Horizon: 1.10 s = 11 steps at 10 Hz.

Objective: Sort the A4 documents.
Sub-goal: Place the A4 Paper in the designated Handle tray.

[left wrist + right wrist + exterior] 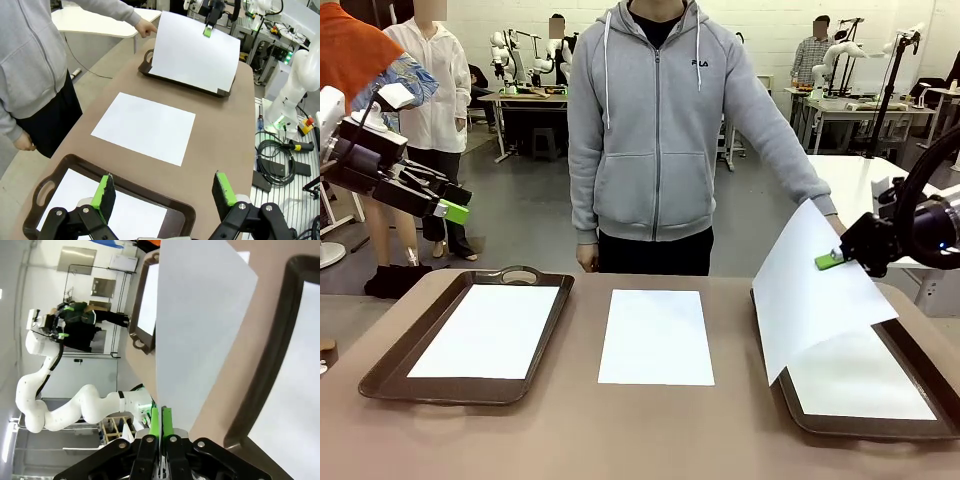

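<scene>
Currently right fingers [828, 261] pinch thin white A4 sheet [810, 300] over dark brown tray [860, 428]; left fingers [105, 196] wide open, empty. Floppy sheet may slip, land skewed.

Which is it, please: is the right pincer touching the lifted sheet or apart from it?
Touching. The right wrist view shows the right pincer shut on the lifted sheet, pinching its edge.

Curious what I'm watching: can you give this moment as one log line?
right hand: shut on lifted sheet over right tray | left hand: open, empty | middle sheet: on table
</scene>
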Each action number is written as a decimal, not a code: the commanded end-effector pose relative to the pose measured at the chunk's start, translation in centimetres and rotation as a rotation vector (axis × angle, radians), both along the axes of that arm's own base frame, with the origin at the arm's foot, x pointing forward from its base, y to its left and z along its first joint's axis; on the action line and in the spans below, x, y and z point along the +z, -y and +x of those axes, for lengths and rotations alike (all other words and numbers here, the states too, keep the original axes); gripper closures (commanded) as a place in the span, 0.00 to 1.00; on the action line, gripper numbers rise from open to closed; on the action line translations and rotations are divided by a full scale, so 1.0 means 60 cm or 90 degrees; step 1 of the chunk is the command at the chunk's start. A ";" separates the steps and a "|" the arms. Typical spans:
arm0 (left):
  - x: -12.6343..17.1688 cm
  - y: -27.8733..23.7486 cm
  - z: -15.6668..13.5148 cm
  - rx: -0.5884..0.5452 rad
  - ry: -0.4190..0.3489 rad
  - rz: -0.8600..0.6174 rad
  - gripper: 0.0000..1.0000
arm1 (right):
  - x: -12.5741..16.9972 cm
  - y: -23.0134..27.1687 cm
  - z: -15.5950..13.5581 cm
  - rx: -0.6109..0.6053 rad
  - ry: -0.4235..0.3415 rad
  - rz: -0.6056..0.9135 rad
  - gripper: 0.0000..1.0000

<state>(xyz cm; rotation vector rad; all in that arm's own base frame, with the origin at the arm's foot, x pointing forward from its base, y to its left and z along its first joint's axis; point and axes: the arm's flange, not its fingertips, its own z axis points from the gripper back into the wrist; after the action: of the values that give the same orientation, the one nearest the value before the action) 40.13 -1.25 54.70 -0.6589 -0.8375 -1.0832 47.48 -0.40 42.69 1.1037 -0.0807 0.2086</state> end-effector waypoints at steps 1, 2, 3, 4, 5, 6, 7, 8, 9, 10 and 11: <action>-0.001 -0.001 -0.001 -0.005 0.003 -0.004 0.00 | -0.029 0.013 0.021 0.009 -0.028 -0.039 0.99; -0.001 -0.001 -0.001 -0.005 0.003 -0.004 0.00 | -0.046 0.015 0.027 0.011 -0.027 -0.053 0.99; -0.001 -0.001 -0.001 -0.005 0.003 -0.004 0.00 | -0.067 0.022 0.035 -0.013 -0.018 -0.122 0.99; -0.001 -0.001 -0.001 -0.005 0.003 -0.004 0.00 | -0.083 0.024 0.039 -0.012 -0.014 -0.152 0.99; -0.001 -0.001 -0.001 -0.005 0.003 -0.004 0.00 | -0.098 0.026 0.042 -0.016 -0.003 -0.184 0.99; -0.001 -0.001 -0.001 -0.005 0.003 -0.004 0.00 | -0.116 0.029 0.045 -0.024 0.001 -0.215 0.99; -0.001 -0.001 -0.001 -0.005 0.003 -0.004 0.00 | -0.127 0.036 0.044 -0.029 0.000 -0.240 0.99; -0.001 -0.001 -0.001 -0.005 0.003 -0.004 0.00 | -0.133 0.044 0.044 -0.032 0.007 -0.265 0.99; -0.001 -0.001 -0.001 -0.005 0.003 -0.004 0.00 | -0.135 0.051 0.047 -0.031 0.012 -0.288 0.99; -0.001 -0.001 -0.001 -0.005 0.003 -0.004 0.00 | -0.138 0.059 0.051 -0.032 0.011 -0.314 0.99; -0.001 -0.001 -0.001 -0.005 0.003 -0.004 0.00 | -0.141 0.065 0.055 -0.042 0.011 -0.333 0.99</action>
<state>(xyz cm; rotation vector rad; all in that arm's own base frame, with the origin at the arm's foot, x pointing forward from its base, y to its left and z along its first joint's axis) 40.13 -1.25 54.70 -0.6588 -0.8374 -1.0832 50.78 -4.47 34.64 0.6282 -0.0798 0.1898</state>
